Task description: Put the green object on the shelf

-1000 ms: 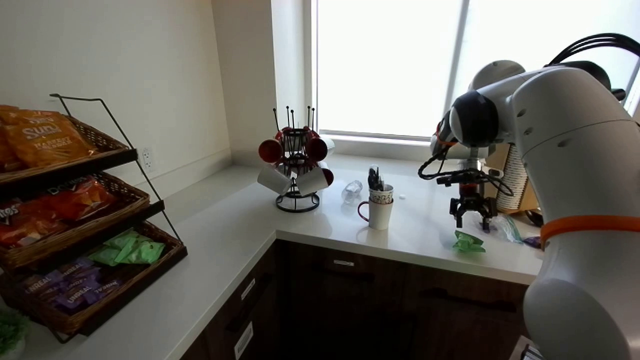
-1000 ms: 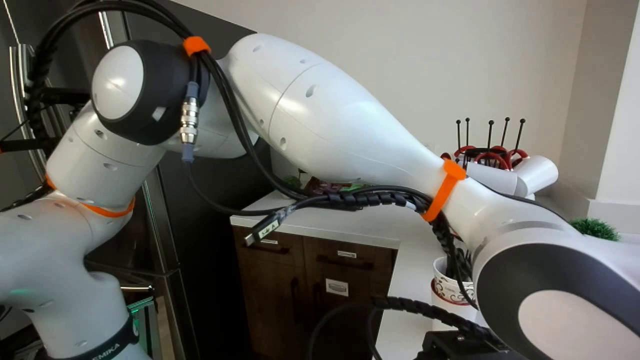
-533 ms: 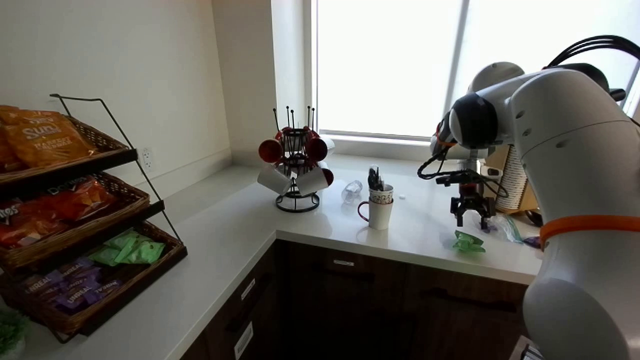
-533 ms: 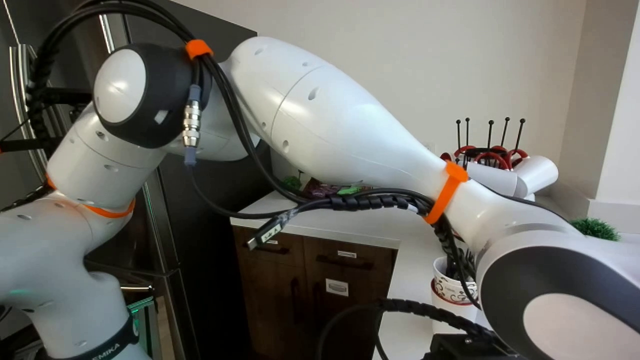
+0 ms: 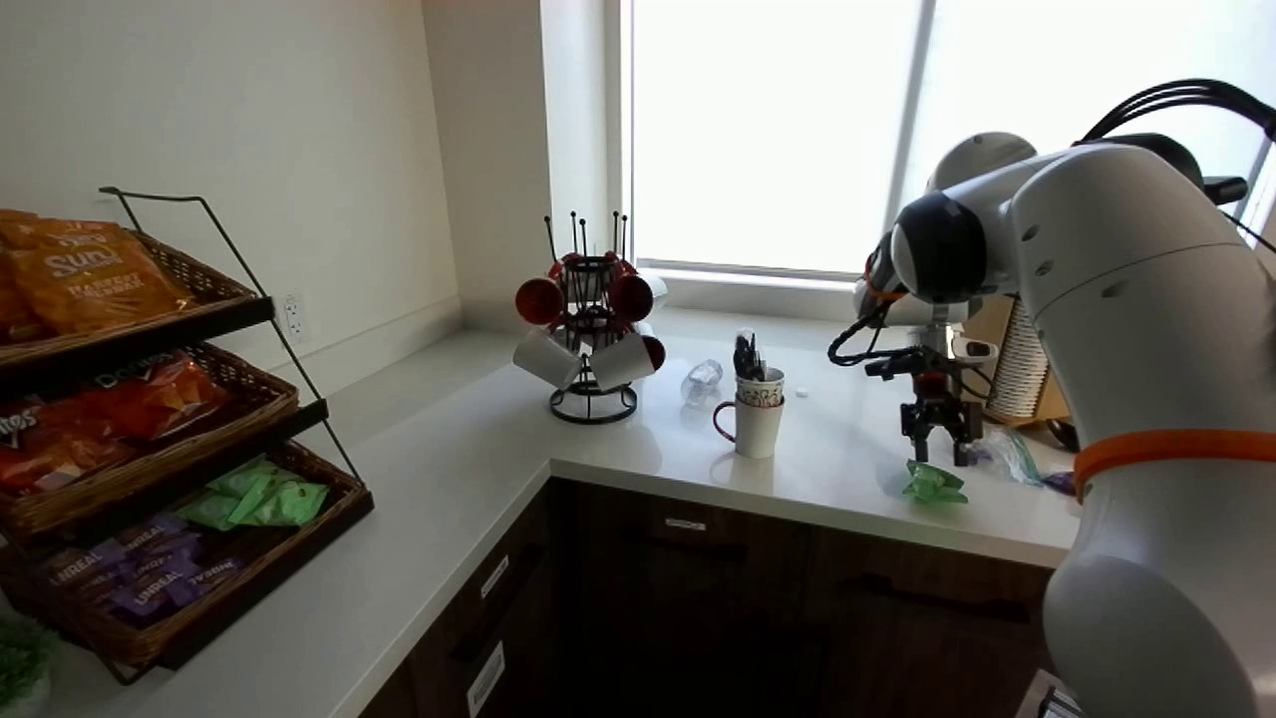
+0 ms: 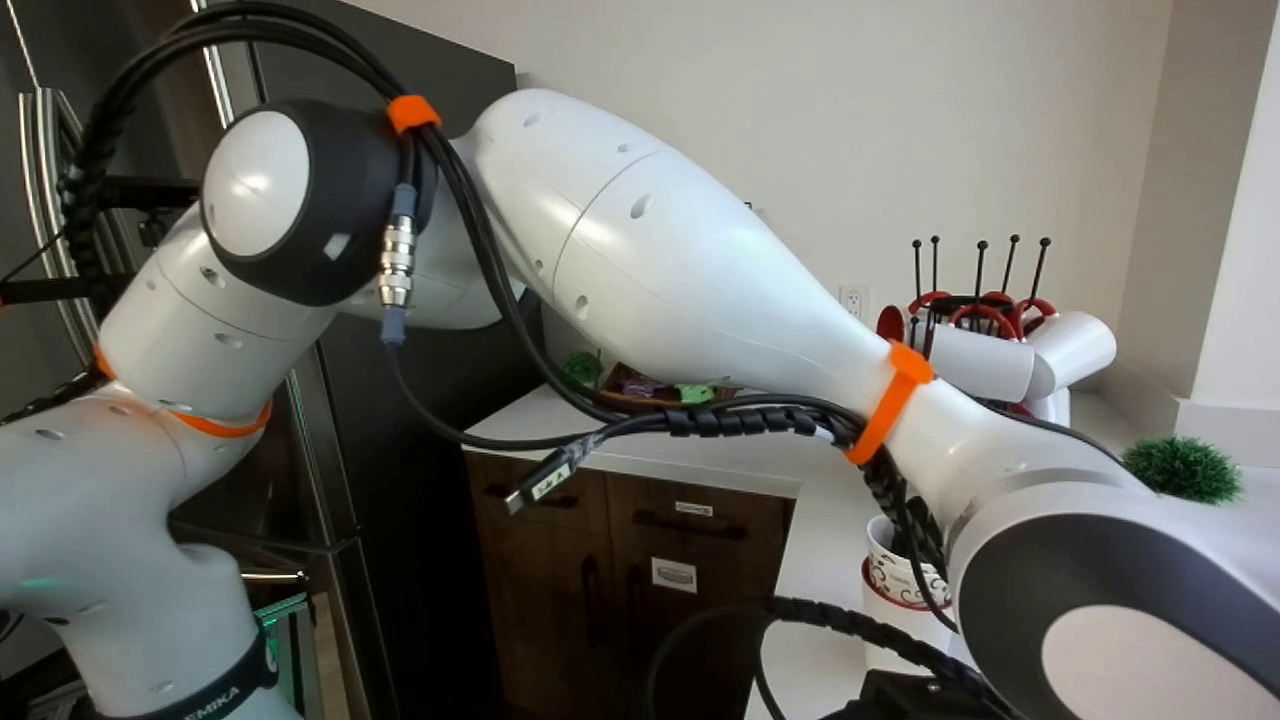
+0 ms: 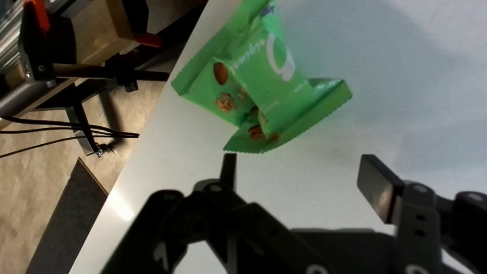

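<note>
1. The gripper [image 5: 941, 461] has dropped a little toward the worktop [image 5: 827, 474], and its jaws stand nearer each other than a moment ago. They remain fairly wide apart, with nothing between them.
2. The green packet [image 7: 266, 83] has stayed put, lying crumpled on the worktop near the front edge, well along from the inner corner.
3. In the wrist view the packet lies ahead of the jaws, not between them. In an exterior view one jaw overlaps the packet's top edge; whether they touch cannot be told.
4. In an exterior view the forearm [image 6: 690, 250] sits lower too, which fits a descent; the packet does not show there.
5. For the task, this reads as late approach with no grasp made. The gripper probably has to sink further, perhaps shifting toward the packet, before pinching; narrowing too soon could catch only a thin rim.
6. The shelf [image 5: 219, 444] stands on the worktop's other run, past the inner corner, so the carry is all to come. Its lowest tier, where green packs [image 5: 261, 496] lie, seems the natural target.
</note>
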### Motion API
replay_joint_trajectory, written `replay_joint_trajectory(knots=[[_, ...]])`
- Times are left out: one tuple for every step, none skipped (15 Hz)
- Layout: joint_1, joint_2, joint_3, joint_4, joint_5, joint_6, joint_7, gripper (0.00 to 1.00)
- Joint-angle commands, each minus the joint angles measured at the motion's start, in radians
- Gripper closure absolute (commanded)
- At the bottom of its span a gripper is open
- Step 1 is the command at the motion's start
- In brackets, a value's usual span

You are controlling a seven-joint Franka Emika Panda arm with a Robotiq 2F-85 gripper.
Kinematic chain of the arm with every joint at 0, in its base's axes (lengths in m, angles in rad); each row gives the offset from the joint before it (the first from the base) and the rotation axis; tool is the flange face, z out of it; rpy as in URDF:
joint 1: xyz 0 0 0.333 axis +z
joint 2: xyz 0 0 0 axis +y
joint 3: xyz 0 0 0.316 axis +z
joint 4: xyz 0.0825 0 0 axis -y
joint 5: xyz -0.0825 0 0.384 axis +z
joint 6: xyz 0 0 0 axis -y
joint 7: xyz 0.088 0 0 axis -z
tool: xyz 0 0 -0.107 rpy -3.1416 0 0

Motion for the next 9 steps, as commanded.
replay_joint_trajectory(knots=[[0.004,0.009,0.008,0.002,-0.025,0.017,0.059,0.38],[0.006,0.008,0.008,0.002,-0.028,0.017,0.068,0.41],[0.007,0.008,0.009,0.001,-0.031,0.016,0.076,0.39],[0.008,0.008,0.009,0.001,-0.036,0.018,0.084,0.38],[0.009,0.009,0.01,0.001,-0.04,0.017,0.093,0.38],[0.009,0.009,0.011,0.0,-0.044,0.016,0.1,0.38],[0.01,0.008,0.012,0.0,-0.046,0.014,0.103,0.36],[0.011,0.008,0.012,-0.001,-0.048,0.014,0.109,0.35],[0.012,0.008,0.012,-0.003,-0.051,0.014,0.117,0.35]])
